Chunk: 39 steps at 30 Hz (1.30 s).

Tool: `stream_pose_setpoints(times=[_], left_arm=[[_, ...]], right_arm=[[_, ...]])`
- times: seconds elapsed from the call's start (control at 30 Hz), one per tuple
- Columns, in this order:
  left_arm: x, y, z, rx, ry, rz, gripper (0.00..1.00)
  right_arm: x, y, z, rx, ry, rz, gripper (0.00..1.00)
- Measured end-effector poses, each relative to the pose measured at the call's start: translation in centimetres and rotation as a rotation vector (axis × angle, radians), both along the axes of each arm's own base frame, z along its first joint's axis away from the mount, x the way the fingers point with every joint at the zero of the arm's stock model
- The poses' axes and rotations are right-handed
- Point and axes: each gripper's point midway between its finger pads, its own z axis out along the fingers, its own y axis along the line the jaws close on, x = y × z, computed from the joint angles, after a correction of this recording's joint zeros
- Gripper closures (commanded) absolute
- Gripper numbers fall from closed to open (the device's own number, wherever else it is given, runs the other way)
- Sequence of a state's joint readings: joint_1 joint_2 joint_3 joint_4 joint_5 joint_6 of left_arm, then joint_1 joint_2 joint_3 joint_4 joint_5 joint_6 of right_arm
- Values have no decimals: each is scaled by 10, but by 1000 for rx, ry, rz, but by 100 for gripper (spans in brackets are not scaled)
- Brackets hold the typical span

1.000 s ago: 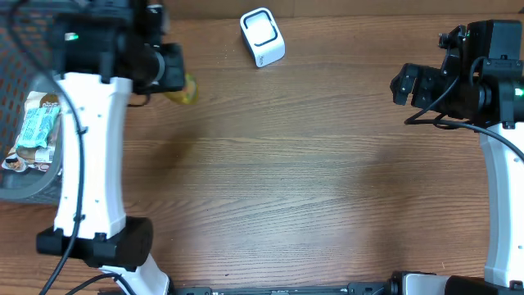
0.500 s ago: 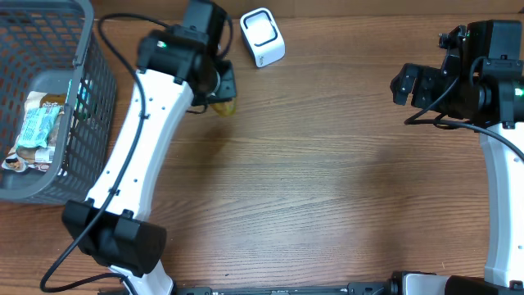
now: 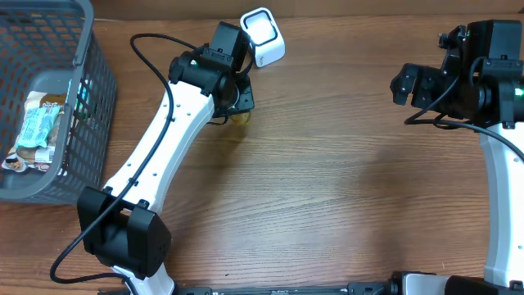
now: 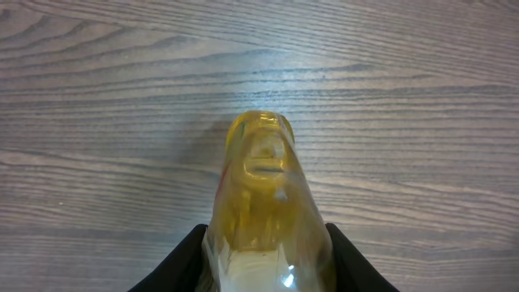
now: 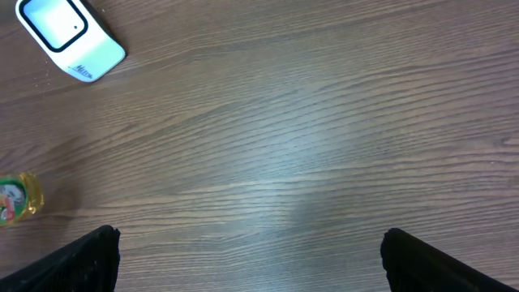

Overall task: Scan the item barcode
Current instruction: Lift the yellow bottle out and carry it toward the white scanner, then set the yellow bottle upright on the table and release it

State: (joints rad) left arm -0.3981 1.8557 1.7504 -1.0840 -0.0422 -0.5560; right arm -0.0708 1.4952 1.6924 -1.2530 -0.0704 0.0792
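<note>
A: Progress?

B: Pick looks done. The left end effector (image 4: 268,272) is clenched on the yellow bottle (image 4: 263,195), one finger on either side of its body. The bottle is just beside the scanner (image 3: 262,37), on the scanner's near-left side, not over its window.

A: So not scanned?

B: I'd judge not. No barcode shows in any view. What's left is getting the label in front of the scanner window, then putting the item down.

A: Bottle on the surface (image 3: 327,188) or lifted?

B: Cannot tell. The left wrist view looks down its length at the wood with a shadow close under it, so it's low, but contact is unclear.

A: Left arm pose?

B: Stretched long, from its base far on the near-left of the scanner diagonally up to it. The wrist is almost against the scanner's left edge, pointing down.

A: Right arm?

B: Parked well to the right of the scanner. The right end effector (image 5: 251,268) is spread wide and empty, over bare wood.

A: Anything else?

B: A grey basket (image 3: 90,123) far left of the scanner, with packets inside. Next.
</note>
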Motion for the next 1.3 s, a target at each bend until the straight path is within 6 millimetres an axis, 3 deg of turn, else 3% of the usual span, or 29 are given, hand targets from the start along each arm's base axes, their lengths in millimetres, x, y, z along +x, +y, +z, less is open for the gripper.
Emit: stream_pose_setpoints(times=[0.03, 0.1, 0.47, 0.9, 1.07, 1.3], left_arm=[[0, 0, -1, -1, 0, 0, 88], [0, 0, -3, 1, 3, 1, 91], [-1, -1, -4, 0, 4, 2, 84], [5, -7, -1, -8, -31, -21, 85], [3, -20, -8, -3, -21, -51, 89], [-15, -60, -34, 35, 27, -153, 89]], right_arm=[[0, 0, 0, 0, 0, 0, 0], [0, 0, 0, 0, 0, 1, 0], [0, 0, 0, 0, 0, 0, 0], [0, 0, 0, 0, 1, 1, 0], [0, 0, 0, 0, 0, 1, 0], [0, 0, 0, 0, 0, 0, 0]])
